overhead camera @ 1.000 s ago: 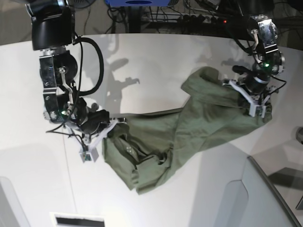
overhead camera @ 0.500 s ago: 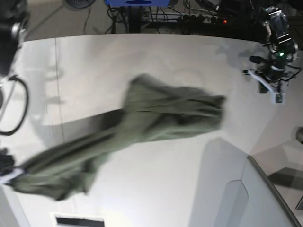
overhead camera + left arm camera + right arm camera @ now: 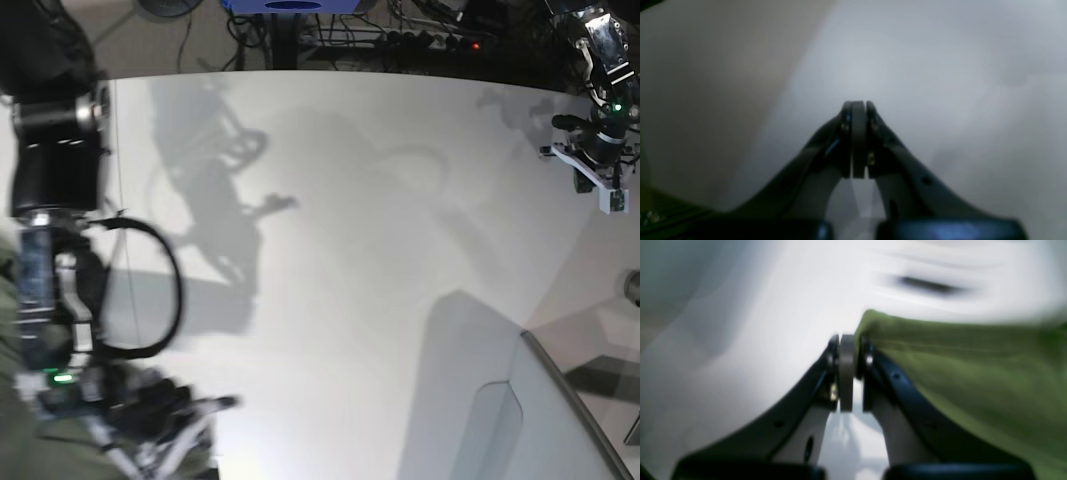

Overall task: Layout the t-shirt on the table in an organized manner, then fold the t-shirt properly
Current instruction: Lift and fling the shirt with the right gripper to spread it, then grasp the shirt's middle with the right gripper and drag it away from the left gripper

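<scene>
Beyond the far edge, a dark floor strewn with tangled black cables (image 3: 330, 40), a power strip with a small red light (image 3: 440, 40), a blue object (image 3: 290, 5) at top centre, a pale grey panel (image 3: 560, 420) at lower right

1 t-shirt (image 3: 957, 373), 1 table (image 3: 350, 250), 2 grippers (the right one blurry).

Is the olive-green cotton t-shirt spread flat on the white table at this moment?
No. The olive-green cotton t-shirt hangs bunched from the shut right gripper; the white table in the base view lies bare.
</scene>
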